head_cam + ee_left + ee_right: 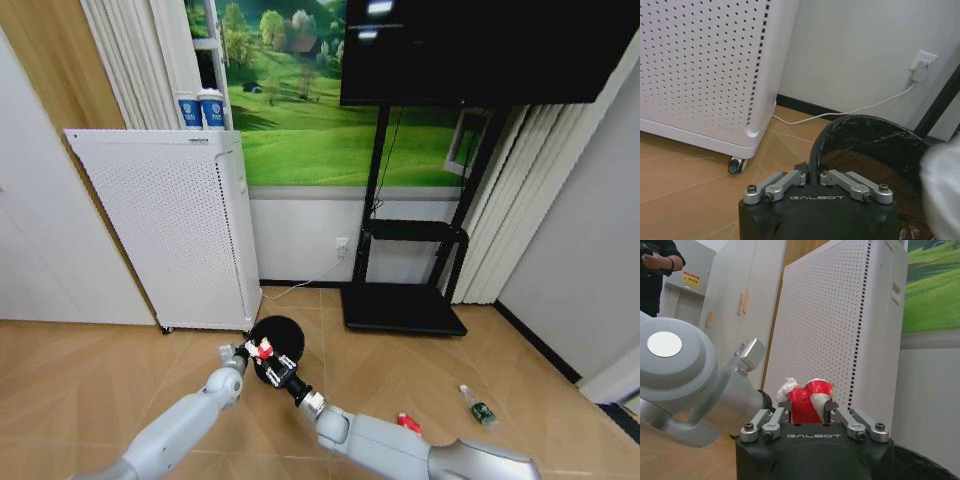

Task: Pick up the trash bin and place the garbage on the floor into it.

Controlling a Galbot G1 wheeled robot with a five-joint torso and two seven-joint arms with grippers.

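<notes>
Bin (pixel 277 333) stands on the floor (pixel 90 380) just right of the white cabinet (pixel 170 225), and we see both arms meeting at its near rim. From the head view our right gripper (pixel 266 352) hangs over that rim with a red-and-white piece (pixel 265 348) in it. The right wrist view shows what the head view cannot: the jaws are narrowed onto the red-and-white piece (pixel 807 402), which sticks up between them, with the left arm close beside.

The left wrist view gives the other grip. Our left gripper (pixel 812 176) has its jaws pinched on the bin's bagged rim (pixel 816 145), the rim edge running up between them, the bin's dark inside lying beyond.

Farther right on the floor, well apart from both grippers, lie a red piece (pixel 408 423) and a bottle (pixel 478 406).
</notes>
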